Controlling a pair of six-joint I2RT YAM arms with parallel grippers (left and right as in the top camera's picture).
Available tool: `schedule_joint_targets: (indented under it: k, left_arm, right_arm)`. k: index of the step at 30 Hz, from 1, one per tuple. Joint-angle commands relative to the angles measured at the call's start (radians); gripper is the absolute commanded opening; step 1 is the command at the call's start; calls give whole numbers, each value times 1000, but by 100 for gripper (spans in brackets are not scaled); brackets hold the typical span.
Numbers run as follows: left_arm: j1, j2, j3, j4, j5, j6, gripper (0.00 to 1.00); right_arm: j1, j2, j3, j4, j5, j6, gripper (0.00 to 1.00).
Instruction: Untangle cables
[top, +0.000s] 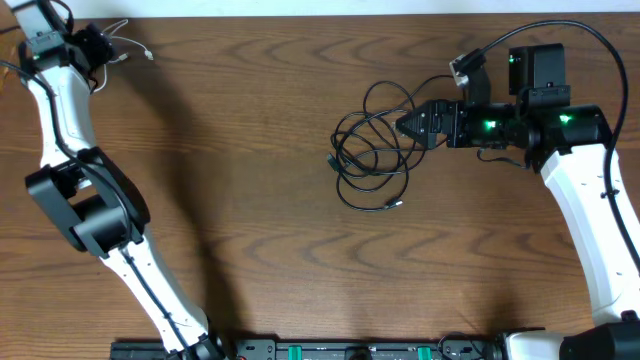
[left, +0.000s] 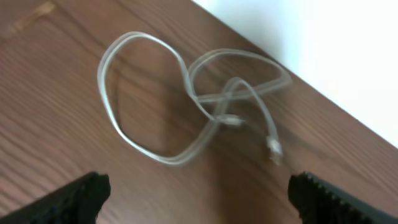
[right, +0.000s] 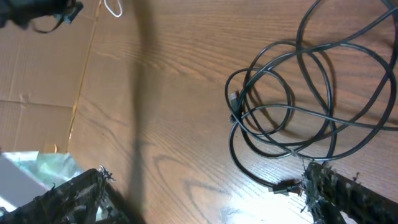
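While our left claw (left: 199, 190) hangs over the far left corner of the table (top: 250, 220), its fingers (left: 78, 198) stand wide apart and grip nothing. Just ahead of them the white cable (left: 219, 111) lies flat on the wood in loose loops that cross several times near its small plugs, close to the far edge. Our right claw (right: 205, 186) is spread open too, high over the table right of the middle. One of its fingers (right: 339, 190) is well above a black plug (right: 283, 185). Beyond it the black cables (top: 372, 152) lie in one tangled heap of overlapping loops, a little right of the table's centre and well apart from the white one. From above, the right claw's tip shows over the right rim of that heap.
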Motion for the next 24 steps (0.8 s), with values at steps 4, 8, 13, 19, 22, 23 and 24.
schedule_joint_targets:
  k: [4, 8, 13, 19, 22, 23, 24]
  left_arm:
    - [-42, -52, 10, -253, 257, 16, 96]
    - [-79, -53, 10, -449, 564, 14, 96]
    - [-177, -90, 10, -629, 595, 64, 96]
    - [-367, -220, 10, -731, 484, 92, 96]
    - [-473, -273, 10, -727, 334, 84, 97]
    - [-506, -282, 10, -727, 278, 84, 97]
    - [-537, -287, 10, -730, 226, 83, 97]
  right_arm:
    - [8, -14, 5, -1, 26, 7, 99]
    - [-20, -14, 5, 2, 151, 82, 99]
    - [-116, -14, 5, -24, 258, 107, 99]
    - [-242, -14, 5, -32, 386, 105, 99]
    - [-292, -11, 5, -8, 387, 100, 99]
    - [-300, -8, 5, 3, 385, 85, 99]
    - [-304, -2, 5, 11, 385, 68, 99]
